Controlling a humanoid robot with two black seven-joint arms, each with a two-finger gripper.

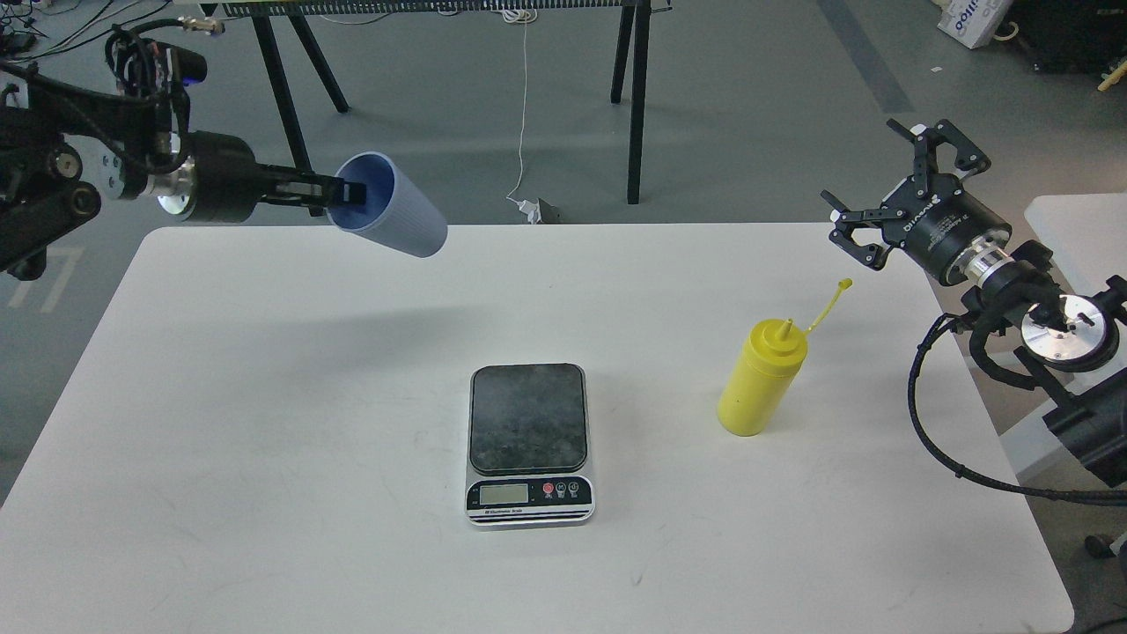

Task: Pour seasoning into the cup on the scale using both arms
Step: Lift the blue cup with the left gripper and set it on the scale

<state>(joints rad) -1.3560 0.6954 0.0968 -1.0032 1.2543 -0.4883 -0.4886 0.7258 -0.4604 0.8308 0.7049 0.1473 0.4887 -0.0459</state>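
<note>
My left gripper point(345, 190) is shut on the rim of the light blue cup point(396, 218) and holds it high above the table's far left, tilted partly with the mouth still up and leaning toward the arm. The scale point(528, 442) sits at the table's middle with its dark platform bare. The yellow seasoning bottle point(762, 377) stands upright to the right of the scale, cap strap sticking up. My right gripper point(885, 192) is open and empty in the air, above and to the right of the bottle.
The white table point(264, 493) carries the scale and bottle. A black-legged bench point(634, 97) stands on the grey floor behind it, with a white cable point(524, 114) hanging down. A second white surface point(1079, 229) lies at the right edge.
</note>
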